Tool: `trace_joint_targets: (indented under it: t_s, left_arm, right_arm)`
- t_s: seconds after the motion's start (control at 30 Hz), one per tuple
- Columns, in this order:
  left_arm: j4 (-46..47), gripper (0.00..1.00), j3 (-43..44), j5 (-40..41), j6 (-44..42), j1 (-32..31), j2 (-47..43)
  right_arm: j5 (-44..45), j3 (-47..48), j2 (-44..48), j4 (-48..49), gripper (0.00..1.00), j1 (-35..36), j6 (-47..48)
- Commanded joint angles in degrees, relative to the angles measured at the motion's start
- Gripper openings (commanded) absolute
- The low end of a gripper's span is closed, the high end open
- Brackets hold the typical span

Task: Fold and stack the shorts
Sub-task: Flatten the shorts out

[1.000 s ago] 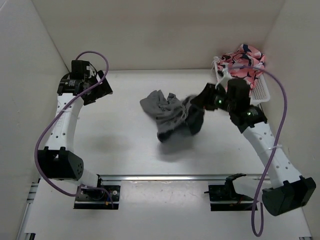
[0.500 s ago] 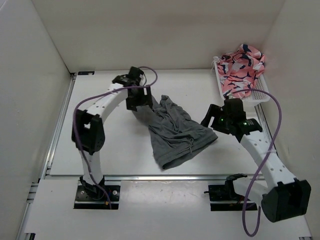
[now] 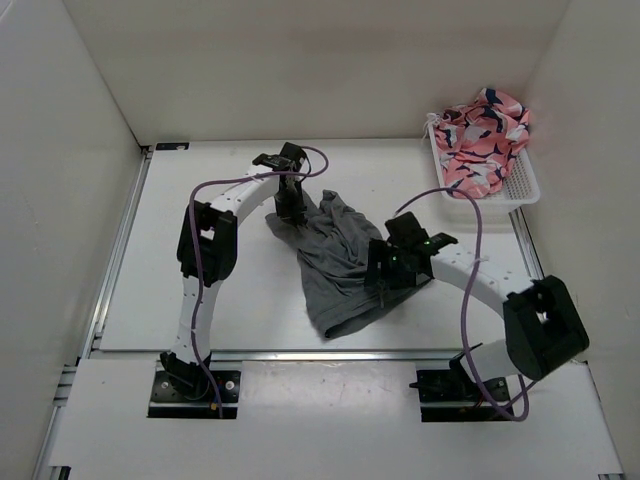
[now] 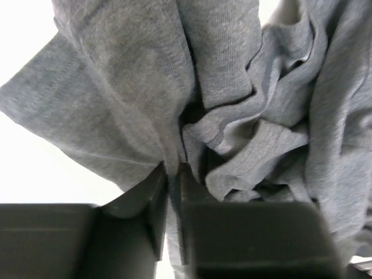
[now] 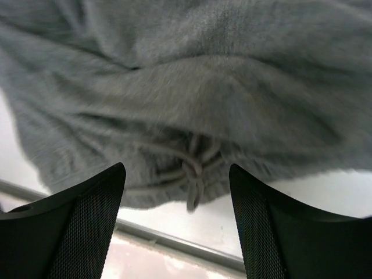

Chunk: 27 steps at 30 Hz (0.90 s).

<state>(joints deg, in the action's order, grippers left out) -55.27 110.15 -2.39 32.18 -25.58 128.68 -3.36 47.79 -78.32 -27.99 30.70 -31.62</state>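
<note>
The dark grey shorts (image 3: 340, 262) lie crumpled and spread in the middle of the table, waistband toward the front. My left gripper (image 3: 293, 210) sits at their far left corner. In the left wrist view it (image 4: 173, 174) is shut on a thin fold of the shorts (image 4: 232, 87). My right gripper (image 3: 384, 280) hangs over the right part of the waistband. Its fingers (image 5: 87, 221) stand wide apart above the shorts (image 5: 203, 87), with the knotted drawstring (image 5: 193, 168) between them and nothing gripped.
A white basket (image 3: 522, 185) holding pink patterned cloth (image 3: 485, 125) stands at the back right corner. White walls close in the table on three sides. A metal rail (image 3: 300, 353) runs along the front edge.
The right gripper let the shorts drop onto the table, then came over the waistband. The left arm swung in from the far left and shut on the shorts' far corner.
</note>
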Motion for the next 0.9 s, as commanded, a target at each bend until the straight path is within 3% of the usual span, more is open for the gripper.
trace_joint_targets:
  t_s: [0.0, 0.07, 0.13, 0.23, 0.33, 0.47, 0.67, 0.73, 0.87]
  left_arm:
    - [-0.28, 0.15, 2.09, -0.07, 0.34, 0.01, -2.38]
    - [-0.90, 0.10, 2.09, -0.07, 0.34, 0.01, -3.08]
    - [-1.42, 0.10, 1.56, 0.46, -0.28, 0.01, -4.40]
    - [-3.34, 0.10, 1.56, 1.68, -0.81, 0.01, -5.81]
    - [-4.93, 0.10, 4.10, 3.01, -1.33, 1.32, -8.62]
    - [-8.62, 0.10, 11.91, 3.01, -1.95, 4.75, -10.03]
    - [-14.34, 0.10, 33.69, -0.41, -2.65, 12.30, -10.03]
    - [-12.86, 0.10, 33.73, -3.92, -2.65, 14.85, -14.57]
    - [-8.37, 0.10, 25.15, -5.52, -3.26, 20.38, -23.09]
  right_arm:
    - [1.85, 0.81, -3.93, 4.86, 0.77, 2.25, -1.69]
    - [1.86, 0.81, -7.45, 5.66, 0.72, 3.40, -2.30]
    - [2.73, 1.43, -10.26, 6.19, 0.48, 4.90, -2.31]
    - [7.03, 3.18, -10.10, 4.62, 0.00, 5.42, -3.72]
    - [13.89, 6.51, -6.41, 0.84, 0.00, 4.55, -1.71]
    - [18.55, 18.87, -4.29, -3.21, 0.00, -0.45, 5.50]
    - [23.03, 40.42, -6.92, -6.29, 0.00, -6.62, 14.56]
    - [25.14, 45.80, -5.71, -5.68, 0.00, -7.14, 17.53]
    - [27.70, 42.32, 1.65, 2.65, 0.00, -6.00, 21.24]
